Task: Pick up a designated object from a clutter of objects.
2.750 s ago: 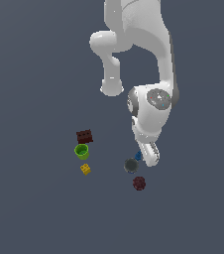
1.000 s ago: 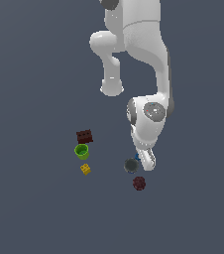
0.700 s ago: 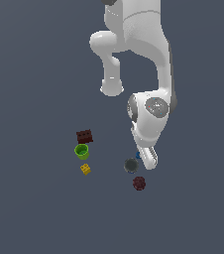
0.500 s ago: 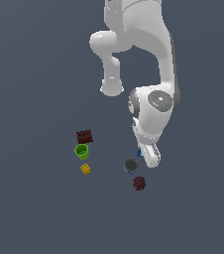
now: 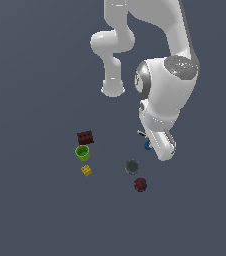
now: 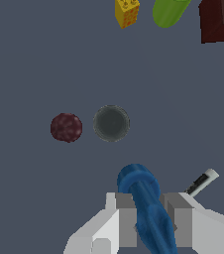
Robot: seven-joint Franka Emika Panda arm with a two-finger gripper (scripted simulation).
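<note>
Gripper point(image 6: 147, 218) clamped on blue item point(image 6: 146, 208): both fingers point(image 6: 125, 221) pressed to its stem, wider round end sticking out past the tips. In exterior view only a sliver of blue item point(image 5: 147, 145) visible at centre right, tucked against left edge of gripper point(image 5: 161, 148).

Versus 2.8 s ago: blue item no longer lying on floor beside grey piece, now up in the grip. Versus 1.0 s ago: wrist and hand sit clearly higher in frame, so lift started after the low point. Versus 0.5 s ago: wrist and hand clearly higher and further right.

Rest of clutter unmoved through all frames:
- brown brick point(image 5: 85, 137), left of centre in exterior view
- green cup point(image 5: 82, 152), touching or just below brick
- yellow brick point(image 5: 86, 170), just below cup
- grey piece point(image 5: 132, 166), lower centre, near gripper but apart
- red ball point(image 5: 140, 184), just below and right of grey piece
- pen point(image 5: 141, 133), only a short end visible by arm's left edge

Wrist view: grey piece point(image 6: 111, 122) and red ball point(image 6: 66, 127) side by side, apart; pen point(image 6: 202, 181) next to one finger; yellow brick point(image 6: 126, 12), green cup point(image 6: 169, 12), brown brick point(image 6: 219, 20) cut by frame edge.

No brands, labels or readable writing anywhere.
</note>
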